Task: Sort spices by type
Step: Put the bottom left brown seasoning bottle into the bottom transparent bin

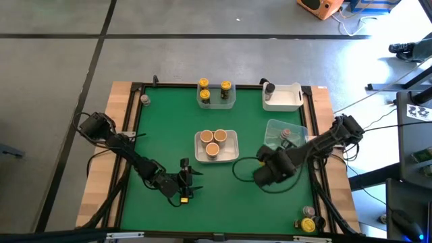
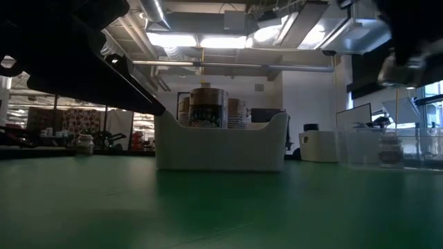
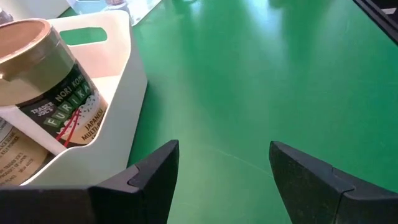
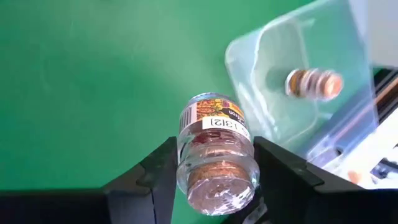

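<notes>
Well, from my remote seat I read the counter (image 1: 169, 128) from left to right. At its far left corner, on the green mat, one lone grey-capped jar (image 1: 144, 100) stood by itself. My left gripper (image 1: 187, 181) hovered low over the near-left part of the green mat, its jaws parted and holding nothing; in the left wrist view its two dark fingers (image 3: 152, 177) framed only bare green, with the white tub's corner just beside them. That centre white tub (image 1: 216, 146) held three tan-capped jars (image 1: 214, 140) packed together, and one of them (image 3: 46, 81) showed a green furikake label in the left wrist view. Beyond it, at the far edge, a clear tub (image 1: 216, 96) carried three yellow-capped jars (image 1: 214, 90). To the right of that, a second white tub (image 1: 283, 98) held a single dark-capped jar (image 1: 269, 88). Nearer me, on the right side, another clear tub (image 1: 286, 132) held a brown-capped jar (image 1: 286, 133), which the right wrist view showed standing on the tub's floor (image 4: 314, 83). My right gripper (image 1: 266, 174) hung just beside that clear tub's near corner, its jaws clamped on a clear spice jar (image 4: 214, 163) with a brownish cap, held tilted above the mat. At the near right corner of the counter, a yellow-capped jar (image 1: 308, 225) and a grey-capped one (image 1: 308, 212) waited close together on the green mat.
</notes>
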Tool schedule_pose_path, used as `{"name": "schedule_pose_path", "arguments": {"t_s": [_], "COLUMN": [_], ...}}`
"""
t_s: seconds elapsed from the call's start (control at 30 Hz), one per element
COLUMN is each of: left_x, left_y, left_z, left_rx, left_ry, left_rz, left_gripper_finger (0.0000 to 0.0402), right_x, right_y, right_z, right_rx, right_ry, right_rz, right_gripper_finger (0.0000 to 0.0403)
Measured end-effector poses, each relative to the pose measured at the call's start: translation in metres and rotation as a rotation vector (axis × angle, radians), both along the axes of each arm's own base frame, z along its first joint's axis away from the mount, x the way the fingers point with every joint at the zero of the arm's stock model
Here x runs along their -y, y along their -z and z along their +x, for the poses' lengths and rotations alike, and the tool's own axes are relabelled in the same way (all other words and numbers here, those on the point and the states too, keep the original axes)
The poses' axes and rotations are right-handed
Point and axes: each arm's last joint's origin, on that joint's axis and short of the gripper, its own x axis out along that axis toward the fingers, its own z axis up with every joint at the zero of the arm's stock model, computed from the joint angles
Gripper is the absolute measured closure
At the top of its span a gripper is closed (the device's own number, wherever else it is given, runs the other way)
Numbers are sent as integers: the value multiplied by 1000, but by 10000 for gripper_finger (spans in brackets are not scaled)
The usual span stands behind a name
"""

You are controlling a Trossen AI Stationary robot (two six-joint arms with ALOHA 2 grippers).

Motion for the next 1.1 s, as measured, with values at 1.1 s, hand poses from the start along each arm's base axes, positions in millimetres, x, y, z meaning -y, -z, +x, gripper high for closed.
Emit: {"name": "schedule_pose_path", "arguments": {"t_s": [1.1], "left_x": [3], "left_y": [0], "left_z": [-2], "left_rx": [1], "left_ry": [11], "left_rz": [-6], "left_gripper_finger": [169], "right_x": [149], "right_y": [63], "right_z": [-24], "right_rx": [-79], "right_ry": [144], "right_rz": [2], "right_gripper_finger": [222]}}
